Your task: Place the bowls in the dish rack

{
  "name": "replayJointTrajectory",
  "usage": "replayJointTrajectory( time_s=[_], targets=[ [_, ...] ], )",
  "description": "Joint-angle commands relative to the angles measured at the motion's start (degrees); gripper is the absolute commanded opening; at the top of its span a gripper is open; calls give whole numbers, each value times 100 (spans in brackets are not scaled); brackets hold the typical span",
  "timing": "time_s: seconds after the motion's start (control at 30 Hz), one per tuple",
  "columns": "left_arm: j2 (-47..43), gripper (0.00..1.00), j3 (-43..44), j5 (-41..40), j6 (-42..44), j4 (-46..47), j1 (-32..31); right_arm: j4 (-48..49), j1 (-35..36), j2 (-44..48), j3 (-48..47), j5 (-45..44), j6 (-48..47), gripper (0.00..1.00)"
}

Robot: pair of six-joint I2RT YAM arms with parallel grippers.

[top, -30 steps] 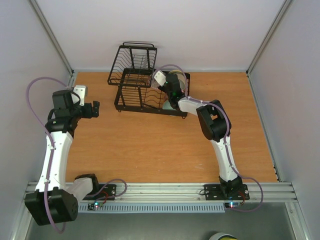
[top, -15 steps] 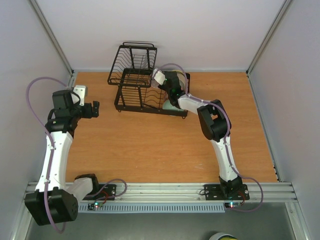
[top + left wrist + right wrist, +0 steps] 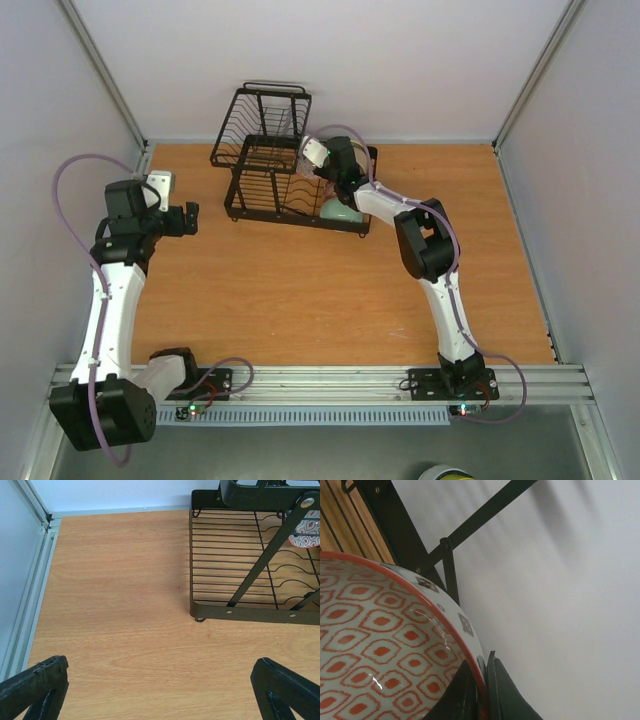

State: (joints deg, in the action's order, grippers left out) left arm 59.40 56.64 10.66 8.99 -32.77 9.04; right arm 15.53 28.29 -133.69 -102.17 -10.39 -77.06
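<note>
One red-and-white bowl (image 3: 380,670) is pinched by its rim in the right gripper (image 3: 481,690), tipped on edge at the dish rack (image 3: 262,190); left gripper (image 3: 159,680) is parked wide apart.

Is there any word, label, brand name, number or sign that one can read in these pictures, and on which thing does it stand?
None: no word, number, brand or sign can be read in any view.
The red-and-white bowl carries only a pattern of red diamonds, no letters.
The dish rack is plain black wire and bar, with no label that shows.
</note>
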Motion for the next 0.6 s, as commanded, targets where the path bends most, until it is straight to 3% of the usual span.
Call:
replayJointTrajectory(
  time_s=[0.0,0.57],
  targets=[
    [27,99,110,-37,15,184,45,246,158,26,-434,46,6,1],
    [-5,99,102,-45,12,175,45,-1016,176,252,-760,452,1388,1]
  ],
)
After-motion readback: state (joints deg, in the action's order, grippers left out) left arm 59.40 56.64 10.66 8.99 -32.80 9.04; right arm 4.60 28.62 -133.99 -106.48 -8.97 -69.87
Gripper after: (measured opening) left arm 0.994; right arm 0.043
